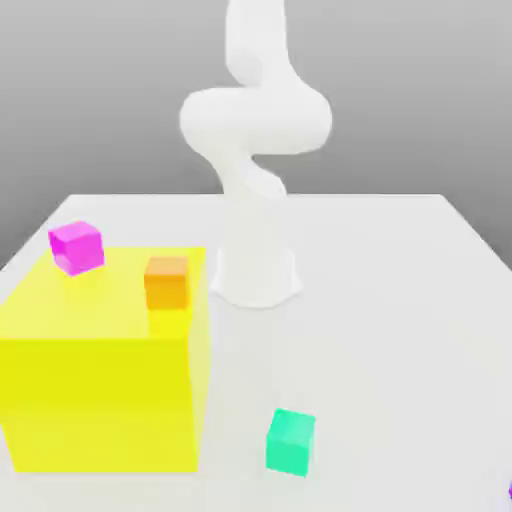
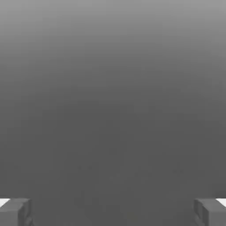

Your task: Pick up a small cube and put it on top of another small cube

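A small magenta cube [image 1: 76, 246] and a small orange cube [image 1: 166, 282] rest on top of a large yellow block [image 1: 100, 390] at the exterior view's left. A small green cube [image 1: 290, 441] lies on the white table near the front. The white arm [image 1: 255, 120] rises from its base at the table's middle and leaves the frame upward. In the hand view my gripper [image 2: 113, 212] is open, its two grey fingertips [image 2: 15, 212] far apart with nothing between them, facing a plain grey background.
The white table [image 1: 400, 300] spreads to the exterior view's right of the arm's base [image 1: 256, 275]. A sliver of a purple thing [image 1: 509, 490] shows at the frame's right edge near the front.
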Motion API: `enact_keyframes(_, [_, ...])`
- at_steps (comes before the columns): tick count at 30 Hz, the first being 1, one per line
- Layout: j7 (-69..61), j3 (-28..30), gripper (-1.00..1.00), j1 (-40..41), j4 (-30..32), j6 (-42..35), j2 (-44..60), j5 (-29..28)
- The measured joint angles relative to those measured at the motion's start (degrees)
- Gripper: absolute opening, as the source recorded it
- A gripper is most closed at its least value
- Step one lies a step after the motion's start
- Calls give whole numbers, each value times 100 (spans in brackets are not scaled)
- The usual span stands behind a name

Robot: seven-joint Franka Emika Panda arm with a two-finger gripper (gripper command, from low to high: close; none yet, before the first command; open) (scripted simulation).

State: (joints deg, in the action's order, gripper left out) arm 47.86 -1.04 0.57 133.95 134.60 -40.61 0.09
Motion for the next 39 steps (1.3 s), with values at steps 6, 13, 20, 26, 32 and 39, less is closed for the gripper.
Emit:
enact_keyframes(6, [520, -258, 0, 120, 531, 691, 1279, -11])
enact_keyframes(13, [1170, -503, 0, 196, 1133, 1475, 2734, -105])
enact_keyframes(20, [1845, -616, 0, 141, 1735, 2258, 4190, -236])
enact_keyframes(26, [2260, -433, 0, -29, 1817, 3128, 5437, -510])
enact_keyframes(32, [2372, -244, -100, -187, 1725, 3557, 5963, -652])
enact_keyframes(39, [2250, -399, -100, -72, 1824, 3134, 5438, -484])
